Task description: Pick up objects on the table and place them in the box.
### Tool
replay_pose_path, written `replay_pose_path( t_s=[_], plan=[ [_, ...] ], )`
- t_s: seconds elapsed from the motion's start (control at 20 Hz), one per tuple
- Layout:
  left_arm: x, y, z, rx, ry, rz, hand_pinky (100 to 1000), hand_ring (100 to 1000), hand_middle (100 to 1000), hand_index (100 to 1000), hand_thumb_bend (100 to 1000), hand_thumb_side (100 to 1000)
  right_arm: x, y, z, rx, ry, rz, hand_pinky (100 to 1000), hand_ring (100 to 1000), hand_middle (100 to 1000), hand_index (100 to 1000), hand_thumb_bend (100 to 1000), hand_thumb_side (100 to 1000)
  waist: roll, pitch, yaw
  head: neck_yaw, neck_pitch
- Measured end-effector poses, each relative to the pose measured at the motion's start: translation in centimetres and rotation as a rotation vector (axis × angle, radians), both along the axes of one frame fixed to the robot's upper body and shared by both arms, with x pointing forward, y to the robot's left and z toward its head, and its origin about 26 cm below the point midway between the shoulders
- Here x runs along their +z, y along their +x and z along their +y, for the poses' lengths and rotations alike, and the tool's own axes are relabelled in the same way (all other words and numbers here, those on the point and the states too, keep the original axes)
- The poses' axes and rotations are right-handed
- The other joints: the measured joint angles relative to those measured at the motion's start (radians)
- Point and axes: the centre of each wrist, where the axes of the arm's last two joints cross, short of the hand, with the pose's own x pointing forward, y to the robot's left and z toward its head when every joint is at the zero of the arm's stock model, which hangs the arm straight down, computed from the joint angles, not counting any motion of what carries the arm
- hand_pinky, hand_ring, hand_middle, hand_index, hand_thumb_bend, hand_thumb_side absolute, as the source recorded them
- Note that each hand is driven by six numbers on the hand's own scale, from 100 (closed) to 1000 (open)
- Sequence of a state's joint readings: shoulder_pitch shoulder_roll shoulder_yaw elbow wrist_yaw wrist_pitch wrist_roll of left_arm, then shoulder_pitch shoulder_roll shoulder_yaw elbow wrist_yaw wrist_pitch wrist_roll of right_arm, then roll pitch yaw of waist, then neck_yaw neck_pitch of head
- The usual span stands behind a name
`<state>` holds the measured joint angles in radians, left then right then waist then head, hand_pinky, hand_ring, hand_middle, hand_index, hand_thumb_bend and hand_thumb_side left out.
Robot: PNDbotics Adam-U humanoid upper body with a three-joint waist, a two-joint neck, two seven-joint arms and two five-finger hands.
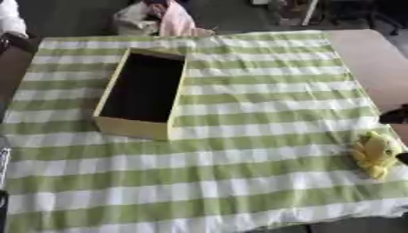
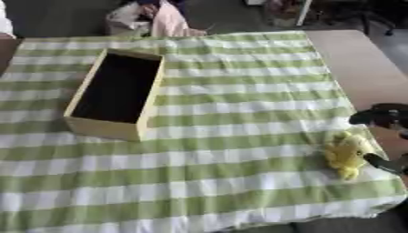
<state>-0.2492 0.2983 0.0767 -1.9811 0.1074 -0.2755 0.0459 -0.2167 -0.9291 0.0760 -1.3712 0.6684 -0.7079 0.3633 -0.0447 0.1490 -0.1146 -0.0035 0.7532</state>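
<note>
We see a cloth (image 1: 239,182) of broad light-green and white stripes crossing into checks, spread over the table (image 2: 359,63), whose bare top is pinkish brown beyond our black right hand (image 2: 382,117). Just beside that hand, toward our left, lies a small bright-yellow plush toy (image 2: 347,154) with slightly darker yellow patches. Well to the left of the hand stands a pale-yellow rectangular box (image 1: 111,126) with a black inside. Farther off, past the cloth, we see something pale pink and white (image 1: 171,20).
</note>
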Motion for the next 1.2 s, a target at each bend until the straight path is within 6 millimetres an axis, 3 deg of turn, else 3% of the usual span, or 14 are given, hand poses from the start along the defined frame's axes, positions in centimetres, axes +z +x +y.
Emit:
replay_pose_path(
  t_s=[0.2, 0.6, 0.75, 1.2],
  plan=[
    [0.0, 0.0, 0.0, -0.001, 0.002, 0.001, 476, 906, 801, 703, 100, 729, -0.6, 0.0, -0.1, -0.01, -0.001, 0.022, 997, 941, 929, 1000, 158, 603, 0.0, 0.003, 0.005, -0.004, 0.0],
    [0.0, 0.0, 0.0, -0.003, 0.003, 0.001, 475, 908, 802, 703, 100, 728, -1.4, 0.1, -0.1, -0.016, 0.0, 0.051, 984, 935, 925, 1000, 162, 623, 0.001, 0.007, 0.01, -0.01, 0.0],
    [0.1, 0.0, 0.0, -0.006, 0.004, 0.001, 474, 908, 802, 703, 100, 730, -1.4, 0.2, 0.1, -0.012, -0.005, 0.054, 985, 927, 924, 1000, 177, 578, 0.001, 0.01, 0.01, -0.012, 0.0],
    [0.1, 0.0, 0.0, -0.011, 0.004, 0.004, 472, 910, 803, 702, 100, 732, -2.6, 0.5, -0.2, -0.048, -0.045, 0.058, 995, 925, 924, 1000, 222, 616, 0.006, 0.014, 0.014, -0.021, -0.008]
  ],
)
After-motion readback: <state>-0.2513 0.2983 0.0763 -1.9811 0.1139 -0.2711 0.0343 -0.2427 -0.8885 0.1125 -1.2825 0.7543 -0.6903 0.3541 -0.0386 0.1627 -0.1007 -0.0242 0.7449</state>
